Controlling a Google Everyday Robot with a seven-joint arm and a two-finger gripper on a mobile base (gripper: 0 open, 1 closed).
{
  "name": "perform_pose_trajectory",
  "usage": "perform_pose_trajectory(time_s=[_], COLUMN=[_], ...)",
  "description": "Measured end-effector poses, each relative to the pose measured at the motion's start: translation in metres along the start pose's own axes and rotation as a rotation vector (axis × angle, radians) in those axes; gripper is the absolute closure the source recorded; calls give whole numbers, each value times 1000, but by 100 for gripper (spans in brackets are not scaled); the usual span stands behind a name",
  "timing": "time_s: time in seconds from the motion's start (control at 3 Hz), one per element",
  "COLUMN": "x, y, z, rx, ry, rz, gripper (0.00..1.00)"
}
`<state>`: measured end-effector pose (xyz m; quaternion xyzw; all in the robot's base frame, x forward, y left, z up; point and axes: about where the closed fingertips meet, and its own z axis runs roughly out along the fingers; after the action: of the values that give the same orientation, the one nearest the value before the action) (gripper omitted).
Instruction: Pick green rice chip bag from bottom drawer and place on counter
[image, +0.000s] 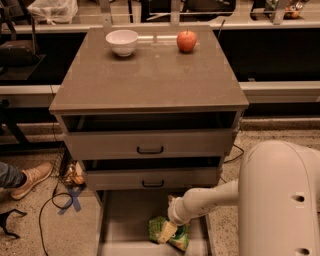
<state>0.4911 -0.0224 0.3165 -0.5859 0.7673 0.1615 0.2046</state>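
Observation:
The green rice chip bag (175, 236) lies crumpled on the floor of the open bottom drawer (122, 225), right of its middle. My gripper (167, 232) reaches down into the drawer from the right on a white arm and rests on the bag's top. The counter (145, 75) is the grey-brown slab on top of the three-drawer cabinet.
A white bowl (122, 41) and a red apple (186, 41) stand at the back of the counter. The two upper drawers (150, 145) with black handles are slightly open. My white arm housing (280, 200) fills the lower right. A person's shoe (27, 177) and cables lie on the floor left.

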Motion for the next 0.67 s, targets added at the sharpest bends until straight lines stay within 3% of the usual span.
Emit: perform_pose_trajectory(time_s=[0.67], x=[30], y=[-11], z=[29], rx=[-3], ry=[10], rz=[-56], gripper=[0])
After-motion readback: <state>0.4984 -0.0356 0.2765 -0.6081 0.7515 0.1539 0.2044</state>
